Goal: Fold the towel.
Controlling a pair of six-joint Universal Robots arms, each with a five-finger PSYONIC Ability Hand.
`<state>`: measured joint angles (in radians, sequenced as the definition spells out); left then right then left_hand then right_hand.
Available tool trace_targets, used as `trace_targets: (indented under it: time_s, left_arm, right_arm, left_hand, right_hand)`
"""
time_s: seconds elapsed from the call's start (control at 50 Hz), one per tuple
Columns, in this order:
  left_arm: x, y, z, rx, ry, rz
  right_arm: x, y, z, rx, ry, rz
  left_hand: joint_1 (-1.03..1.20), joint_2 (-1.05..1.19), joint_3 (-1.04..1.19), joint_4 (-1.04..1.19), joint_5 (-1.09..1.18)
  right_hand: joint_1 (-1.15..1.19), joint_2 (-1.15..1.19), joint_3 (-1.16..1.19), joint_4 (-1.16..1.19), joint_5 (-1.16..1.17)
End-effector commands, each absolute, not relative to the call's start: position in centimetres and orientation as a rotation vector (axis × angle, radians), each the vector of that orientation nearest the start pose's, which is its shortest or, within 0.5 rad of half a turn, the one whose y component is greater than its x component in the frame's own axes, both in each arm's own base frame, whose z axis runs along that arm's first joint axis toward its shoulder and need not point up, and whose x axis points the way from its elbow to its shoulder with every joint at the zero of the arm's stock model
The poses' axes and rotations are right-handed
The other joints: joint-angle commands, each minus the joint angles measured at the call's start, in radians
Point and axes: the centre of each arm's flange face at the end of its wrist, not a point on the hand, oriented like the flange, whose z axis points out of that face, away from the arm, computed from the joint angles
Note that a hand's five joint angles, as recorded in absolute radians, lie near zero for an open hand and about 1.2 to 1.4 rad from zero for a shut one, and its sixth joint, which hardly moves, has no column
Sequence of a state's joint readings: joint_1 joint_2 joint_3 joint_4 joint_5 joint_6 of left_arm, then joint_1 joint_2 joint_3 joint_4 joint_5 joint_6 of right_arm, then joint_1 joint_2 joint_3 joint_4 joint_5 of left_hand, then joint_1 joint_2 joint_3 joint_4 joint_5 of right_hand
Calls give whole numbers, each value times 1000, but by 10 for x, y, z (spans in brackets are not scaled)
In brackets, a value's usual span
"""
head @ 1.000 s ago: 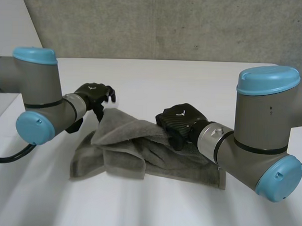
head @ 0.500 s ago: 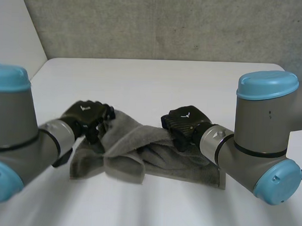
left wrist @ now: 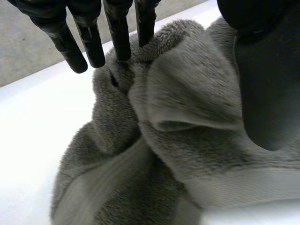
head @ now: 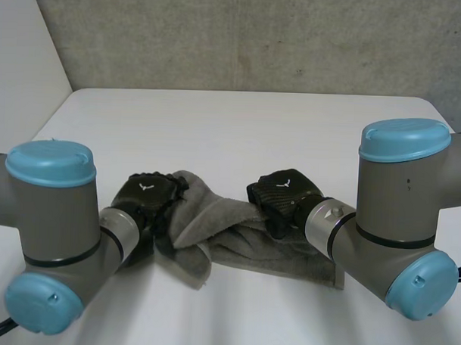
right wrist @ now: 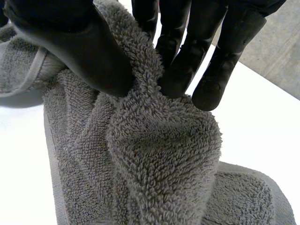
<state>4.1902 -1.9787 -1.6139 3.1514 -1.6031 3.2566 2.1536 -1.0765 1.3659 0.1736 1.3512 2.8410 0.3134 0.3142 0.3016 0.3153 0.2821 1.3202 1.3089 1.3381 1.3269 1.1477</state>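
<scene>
Grey towel (head: 240,235) bunched on the white counter (head: 255,128), with only my right robot hand pinching it.

It is thick, looped terry with a flat woven hem band, crumpled into soft ridges and folds near the counter's front middle. The counter is smooth and matte, and a rough grey concrete wall (head: 258,37) stands behind it. My left robot hand (head: 148,200) sits low at the towel's left end, its straight fingers (left wrist: 117,33) on one side of a raised fold and the thumb on the other. My right robot hand (head: 284,191) is at the towel's far edge, thumb and fingers (right wrist: 180,70) squeezing a plush ridge. Both forearms reach inward, with the cloth between the hands.
</scene>
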Motion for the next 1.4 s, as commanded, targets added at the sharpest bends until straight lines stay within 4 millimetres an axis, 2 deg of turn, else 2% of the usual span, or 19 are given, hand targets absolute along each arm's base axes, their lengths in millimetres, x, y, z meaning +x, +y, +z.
trace_targets:
  time_s: [0.02,0.28,0.48,0.7,0.74,0.78,0.8,0.82,0.84,0.88,0.9,0.94,1.04,1.14,1.2,1.24,1.3,1.34,1.4]
  left_arm:
    - [-275,-209,172,900,2689,-1762]
    - [-282,-221,153,907,2684,-1759]
    - [-295,-238,158,887,2649,-1860]
    - [-302,-258,186,814,2586,-2025]
    - [-303,-262,202,780,2561,-2093]
    - [-303,-262,213,768,2540,-2139]
    - [-302,-261,227,751,2515,-2191]
    - [-302,-261,227,751,2514,-2191]
    - [-300,-260,243,730,2476,-2253]
    - [-297,-256,259,718,2434,-2313]
    - [-295,-252,275,708,2390,-2368]
    - [-292,-247,289,702,2347,-2419]
    - [-283,-226,321,699,2265,-2519]
    - [-278,-217,314,760,2312,-2429]
    - [-279,-220,295,847,2346,-2311]
    - [-282,-227,265,960,2383,-2140]
    - [-282,-232,251,1013,2384,-2052]
    - [-275,-253,227,1068,2362,-1907]
    - [-276,-277,222,1093,2281,-1876]
  right_arm:
    - [325,-224,186,-1166,2122,-1445]
    - [320,-239,177,-1084,2201,-1508]
    - [319,-239,178,-1080,2203,-1508]
    - [315,-248,185,-1060,2199,-1547]
    - [314,-250,191,-1053,2189,-1563]
    - [311,-251,218,-1031,2134,-1659]
    - [311,-251,218,-1030,2134,-1660]
    - [307,-253,238,-1010,2092,-1729]
    - [307,-253,238,-1010,2091,-1729]
    - [296,-252,279,-963,2012,-1865]
    - [296,-252,280,-963,2011,-1866]
    - [287,-242,315,-967,1943,-1954]
    - [277,-214,344,-1079,1888,-1962]
    - [275,-207,321,-1245,1979,-1792]
    - [282,-211,296,-1326,2036,-1688]
    - [285,-215,287,-1357,2049,-1659]
    - [292,-221,269,-1415,2062,-1598]
    - [296,-226,259,-1444,2068,-1577]
    - [309,-245,245,-1465,2050,-1594]
  left_hand:
    - [-88,-89,-76,-90,-231]
    - [-41,-42,-30,-43,-185]
    - [164,163,176,162,21]
    - [939,939,951,938,796]
    - [1083,1082,1095,1081,940]
    - [1083,1082,1095,1081,940]
    - [1083,1082,1095,1081,940]
    - [1083,1082,1095,1081,940]
    - [1083,1082,1095,1081,940]
    - [1083,1082,1095,1081,940]
    - [1083,1082,1095,1081,940]
    - [1083,1082,1095,1081,940]
    - [1083,1082,1095,1081,940]
    - [1083,1082,1095,1081,940]
    - [1083,1082,1095,1081,940]
    - [1083,1082,1095,1081,940]
    - [1083,1082,1095,1081,940]
    - [1083,1082,1095,1081,940]
    - [1083,1082,1095,1081,940]
  right_hand:
    - [76,87,58,69,74]
    - [76,87,58,69,74]
    - [76,87,58,69,74]
    - [76,87,58,69,74]
    - [76,87,58,69,74]
    - [76,87,58,69,74]
    - [76,87,58,69,74]
    - [76,87,58,69,74]
    - [76,87,58,69,74]
    - [76,87,58,69,74]
    - [76,87,58,69,74]
    - [76,87,58,69,74]
    - [76,87,58,69,74]
    - [76,87,58,69,74]
    - [76,87,58,69,74]
    - [76,87,58,69,74]
    - [76,87,58,69,74]
    - [76,87,58,69,74]
    - [76,87,58,69,74]
